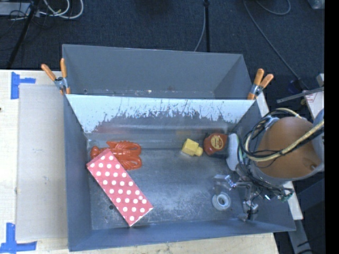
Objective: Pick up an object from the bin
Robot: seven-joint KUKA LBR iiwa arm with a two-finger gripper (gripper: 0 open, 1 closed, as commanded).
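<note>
My pincer [244, 201] hung low in the front right corner of the bin [159, 78], close to the right wall. My arm's orange cover [288, 152] and its looped cables [254, 142] bulked above it at the rim. How far the pincer stood open I could not tell, for its end was a dark tangle of metal against the grey floor. I could make out nothing gripped in it.

The nearest thing was a small grey ring [221, 200]. It lay flat on the floor just beside the pincer, on the view's left of it, and I could not tell whether the two touched.

Farther back, near the foot of the rear wall, sat a round red thing [215, 143] with a pale mark on top. A yellow block [191, 147] lay just beside it on the left. A white thing [232, 148] stood between the round red thing and my cables, too hidden to name.

Well apart, on the left side of the bin, a red box [119, 187] with white dots lay flat and slantwise. An orange plastic thing [125, 152] lay at its rear end, touching it.
</note>
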